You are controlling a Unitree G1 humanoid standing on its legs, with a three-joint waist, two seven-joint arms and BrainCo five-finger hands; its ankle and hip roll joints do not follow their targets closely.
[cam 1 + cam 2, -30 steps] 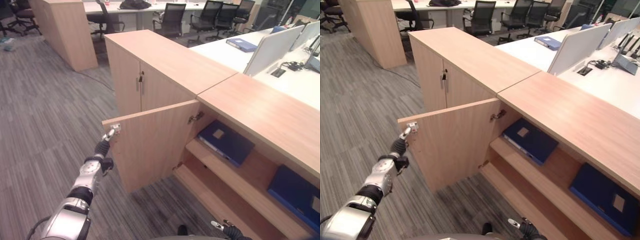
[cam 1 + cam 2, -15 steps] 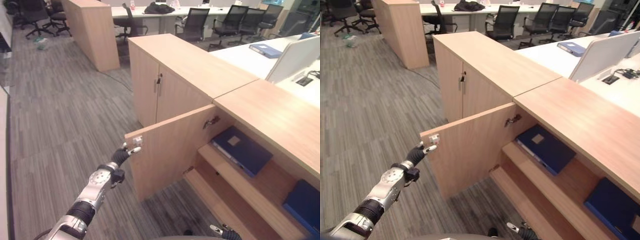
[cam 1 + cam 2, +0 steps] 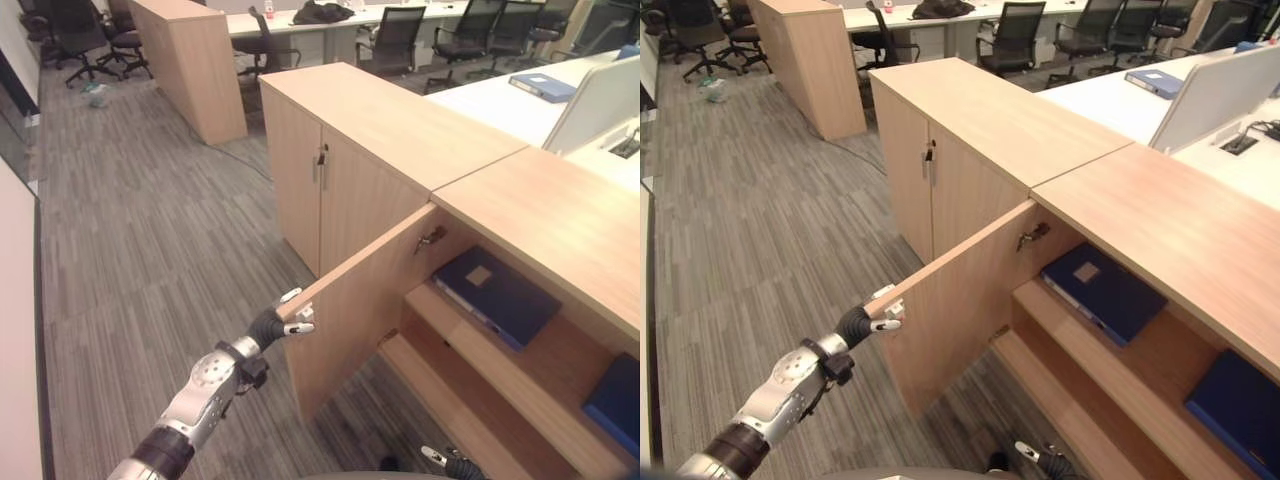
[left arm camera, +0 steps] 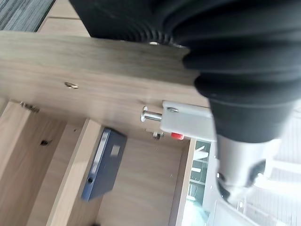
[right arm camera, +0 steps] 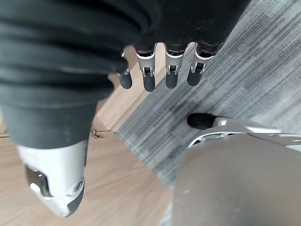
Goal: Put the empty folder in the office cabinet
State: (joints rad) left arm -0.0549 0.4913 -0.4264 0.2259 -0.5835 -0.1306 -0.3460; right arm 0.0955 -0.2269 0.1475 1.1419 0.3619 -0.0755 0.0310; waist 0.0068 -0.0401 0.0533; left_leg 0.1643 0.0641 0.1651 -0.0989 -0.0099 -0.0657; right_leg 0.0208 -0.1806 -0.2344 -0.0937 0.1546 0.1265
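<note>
A dark blue folder (image 3: 495, 295) is already lying flat on the upper shelf (image 3: 520, 370) of the open office cabinet (image 3: 1140, 215), near the shelf's left end. Another blue folder (image 3: 1240, 405) is seen on the same shelf, toward its right end. The cabinet door (image 3: 365, 300) is swung partly open. The left hand (image 3: 283, 318) is placed at the door's free edge, beside the lock plate; it cannot be told whether the edge is pinched. The right hand (image 5: 167, 68) is hung low with relaxed fingers, and nothing is held. Only the door seems left to be shut.
</note>
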